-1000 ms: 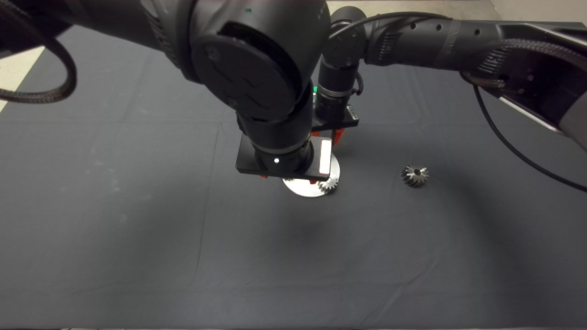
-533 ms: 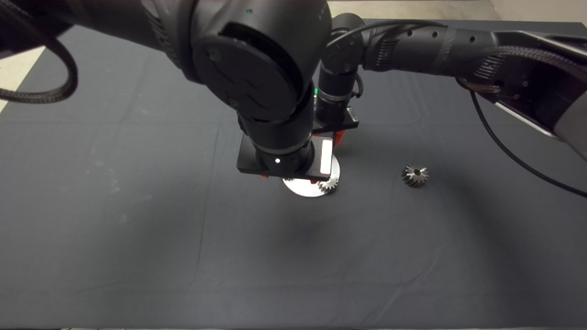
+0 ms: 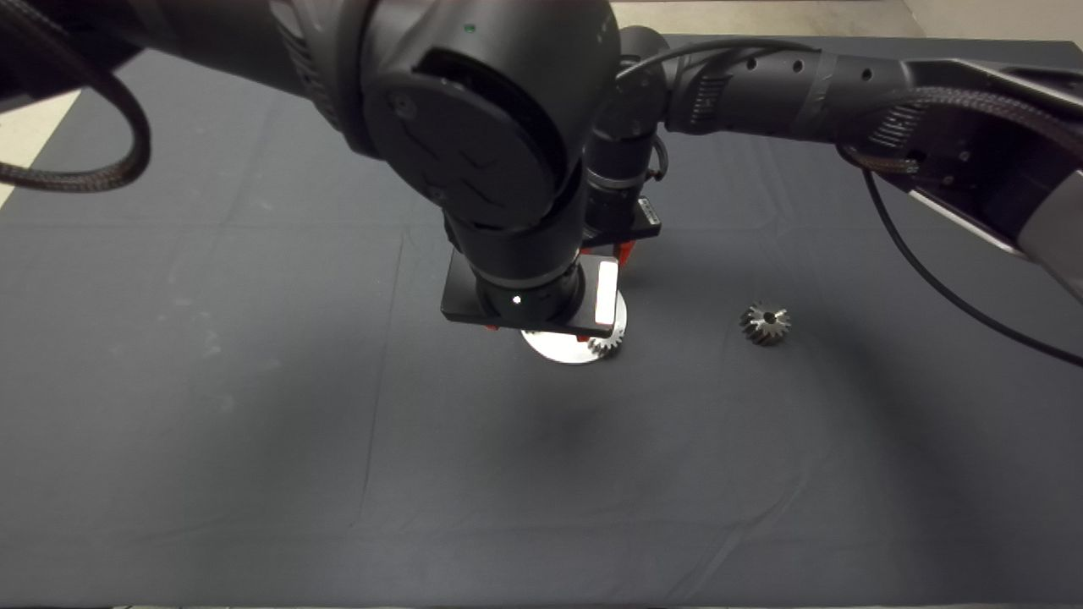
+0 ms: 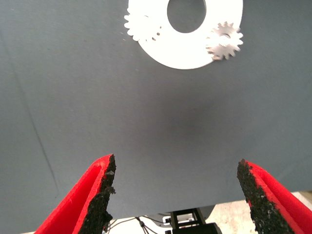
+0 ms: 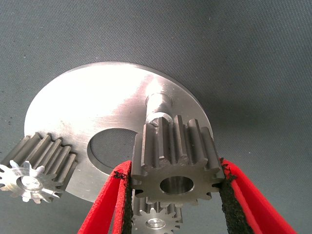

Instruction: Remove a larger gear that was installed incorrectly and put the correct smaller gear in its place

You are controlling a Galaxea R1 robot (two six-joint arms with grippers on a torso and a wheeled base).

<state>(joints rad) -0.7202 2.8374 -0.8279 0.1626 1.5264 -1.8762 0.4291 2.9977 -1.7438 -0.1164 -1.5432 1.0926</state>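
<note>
The smaller gear [image 5: 178,156], dark grey with short teeth, is pinched between the red fingers of my right gripper [image 5: 175,168]. It hangs just above a bare steel peg [image 5: 158,105] on a round metal plate [image 5: 92,117]. Two brighter small gears [image 5: 36,170] [image 5: 156,222] sit on the plate's edge. In the head view, the larger gear [image 3: 766,323] with flared teeth lies alone on the mat, right of the plate [image 3: 568,348]. My left gripper [image 4: 178,195] hovers open over bare mat beside the plate, holding nothing.
The left arm's bulky wrist [image 3: 525,296] covers most of the plate from above, and the right arm's wrist [image 3: 622,220] is close behind it. The dark mat [image 3: 254,423] stretches wide on all sides. The plate has a large centre hole [image 4: 186,14].
The left arm's wrist has edged slightly right and nearer. The right arm has shifted a little behind it. The larger gear on the mat has not moved.
</note>
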